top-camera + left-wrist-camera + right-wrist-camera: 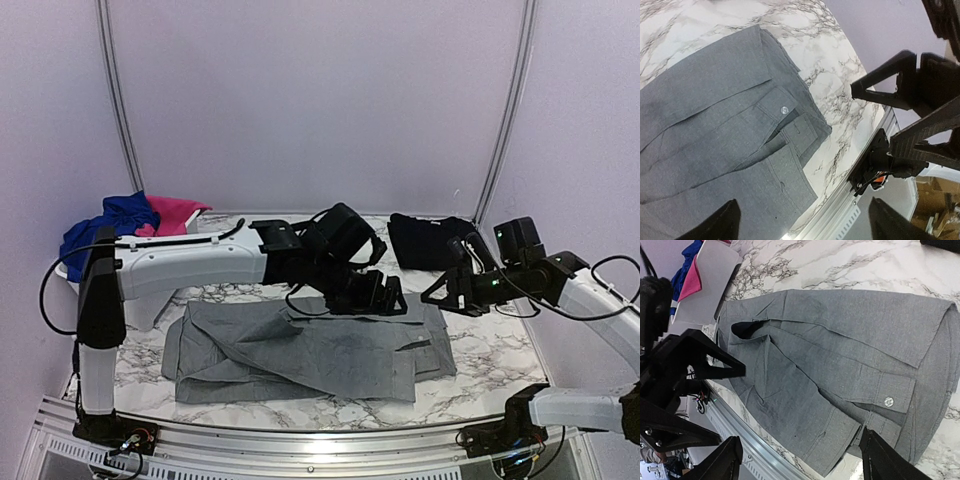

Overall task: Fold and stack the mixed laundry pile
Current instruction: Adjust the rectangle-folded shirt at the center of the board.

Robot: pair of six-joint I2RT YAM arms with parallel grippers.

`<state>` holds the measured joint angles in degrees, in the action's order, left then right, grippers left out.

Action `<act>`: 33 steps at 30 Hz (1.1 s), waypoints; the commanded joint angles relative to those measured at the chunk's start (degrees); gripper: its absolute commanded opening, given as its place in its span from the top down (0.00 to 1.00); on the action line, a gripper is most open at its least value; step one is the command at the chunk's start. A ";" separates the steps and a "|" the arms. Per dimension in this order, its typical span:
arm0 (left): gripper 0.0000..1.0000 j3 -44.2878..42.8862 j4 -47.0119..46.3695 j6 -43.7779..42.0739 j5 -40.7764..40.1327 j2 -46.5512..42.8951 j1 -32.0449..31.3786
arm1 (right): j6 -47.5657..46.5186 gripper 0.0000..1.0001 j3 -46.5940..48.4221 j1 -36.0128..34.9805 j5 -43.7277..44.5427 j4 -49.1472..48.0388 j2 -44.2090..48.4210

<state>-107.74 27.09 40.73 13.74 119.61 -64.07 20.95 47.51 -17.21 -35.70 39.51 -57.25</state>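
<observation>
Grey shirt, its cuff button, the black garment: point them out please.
grey shirt [300,355], top external view, middle of its folded body
cuff button [888,401], right wrist view, the button's face
black garment [420,240], top external view, middle of the cloth

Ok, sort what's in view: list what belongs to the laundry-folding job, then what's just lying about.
Job: grey shirt, black garment, blue piece, pink piece.
Just there: white basket, marble table.

Grey shirt [310,350] folded flat, centre
Black piece [425,240] far right; blue piece [110,225] and pink piece [175,212] heaped far left
</observation>
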 commanded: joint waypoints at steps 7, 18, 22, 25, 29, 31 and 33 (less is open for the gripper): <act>0.01 27.82 -4.00 -16.39 -12.71 -27.84 -0.77 | 1.64 0.32 -7.43 -3.86 1.51 4.32 1.81; 0.13 29.53 -14.03 -45.13 -23.58 -18.23 -17.12 | -2.79 0.31 -3.25 -4.32 3.25 4.07 2.02; 0.20 22.71 -16.21 -53.39 -27.27 -7.29 -20.52 | -2.84 0.30 -0.32 -2.25 2.19 3.73 0.58; 0.24 19.56 -19.71 -55.07 -28.77 -1.93 -20.87 | -3.32 0.30 0.15 -0.15 1.06 3.86 0.66; 0.31 16.53 -21.41 -58.03 -27.72 2.84 -20.91 | -4.57 0.30 0.85 2.24 0.46 5.04 1.83; 0.33 16.02 -21.45 -59.18 -27.10 4.34 -20.92 | -5.36 0.30 1.31 2.73 0.46 5.82 2.05; 0.36 15.54 -21.43 -60.59 -27.03 5.75 -21.00 | -5.77 0.30 1.47 2.96 0.55 6.26 2.19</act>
<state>-89.89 8.34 -15.05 -12.73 123.09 -85.01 17.23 46.09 -15.14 -34.46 44.31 -56.21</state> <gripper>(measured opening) 0.662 0.699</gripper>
